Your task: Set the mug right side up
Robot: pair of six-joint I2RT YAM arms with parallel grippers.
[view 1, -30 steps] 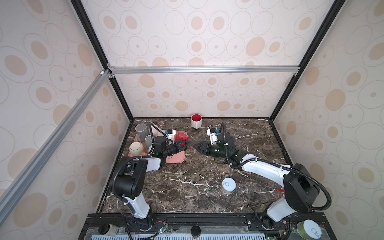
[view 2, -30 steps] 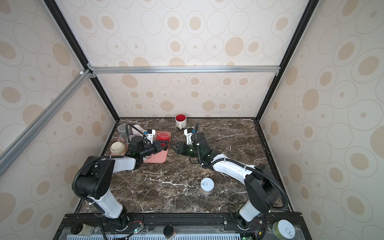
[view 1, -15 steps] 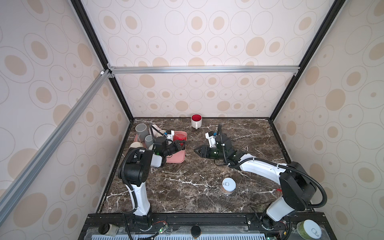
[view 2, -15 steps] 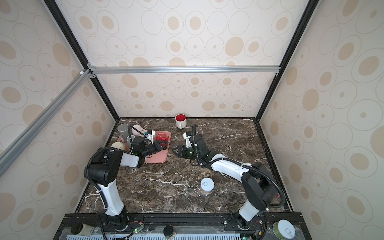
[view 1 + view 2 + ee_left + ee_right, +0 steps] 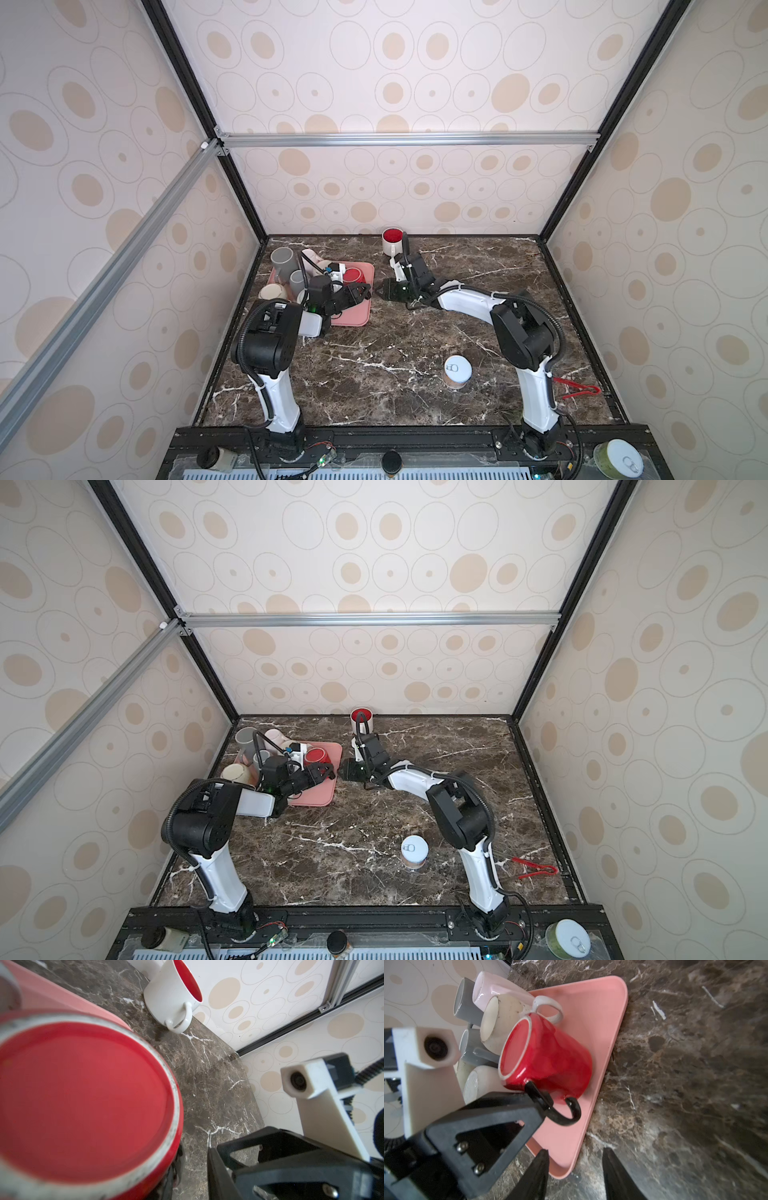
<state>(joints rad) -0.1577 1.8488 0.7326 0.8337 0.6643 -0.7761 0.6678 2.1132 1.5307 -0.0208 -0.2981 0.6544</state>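
One red mug (image 5: 548,1057) is sitting base-up on the pink tray (image 5: 591,1012) while the left gripper (image 5: 360,293) is touching its black handle (image 5: 566,1113), hold unconfirmed; the right gripper (image 5: 575,1167) is hovering open. A slipping handle grip is threatening to knock it into neighbouring mugs (image 5: 500,1020).

close and blurred, red mug (image 5: 83,1101) base-on to the lens, flat red bottom ringed by a scuffed white rim; fills much of the view. behind it, a strip of pink tray (image 5: 62,999) on dark marble table (image 5: 207,1076). farther off, by the spotted wall (image 5: 228,995), white mug (image 5: 168,995) with red inside, standing on its base, handle toward the lens. nearer, above the marble, black right gripper (image 5: 220,1159) with its white camera housing (image 5: 299,1080).
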